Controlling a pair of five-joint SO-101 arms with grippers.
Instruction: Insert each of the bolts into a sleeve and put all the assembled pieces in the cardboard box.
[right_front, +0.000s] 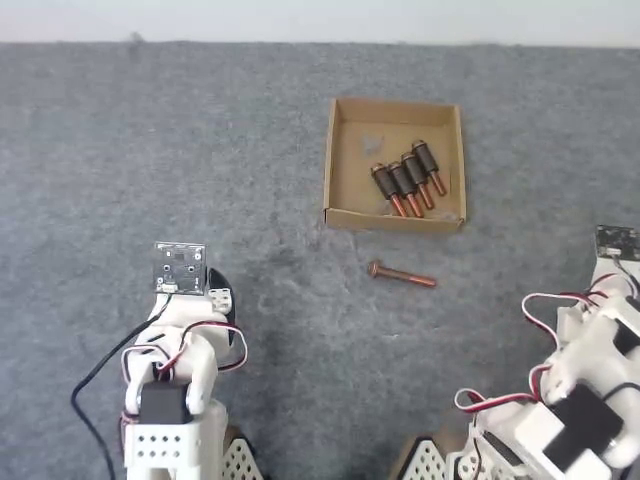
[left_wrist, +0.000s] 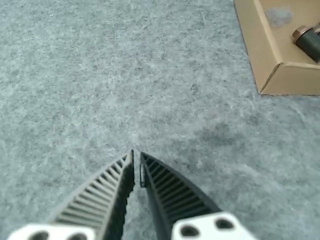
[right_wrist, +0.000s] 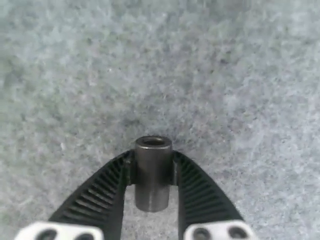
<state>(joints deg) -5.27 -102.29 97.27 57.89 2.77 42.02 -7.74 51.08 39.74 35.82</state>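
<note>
Grey felt-covered tabletop (right_front: 120, 140), items left to right. Left arm (right_front: 178, 350): standing at the near edge, left of the middle. The left gripper (left_wrist: 136, 156) is hovering over bare felt with its ribbed fingers (left_wrist: 107, 187) drawn together to a thin slit, nothing between them. Cardboard box (right_front: 394, 220): sitting right of the middle, toward the far edge, its open side facing up. Assembled pieces (right_front: 408, 175), four in number: lying side by side inside the box near its near wall, each a dark sleeve with a copper bolt showing at the end. Bolt (right_front: 401, 275), copper, loose: lying flat on the felt just beside the box's near wall, apart from it, with no sleeve on it. Right arm (right_front: 585, 400): standing at the near right corner. The right gripper (right_wrist: 152, 156) is clamping a dark sleeve (right_wrist: 151, 182) between its fingertips, the bore opening in view of the wrist camera, above bare felt.
</note>
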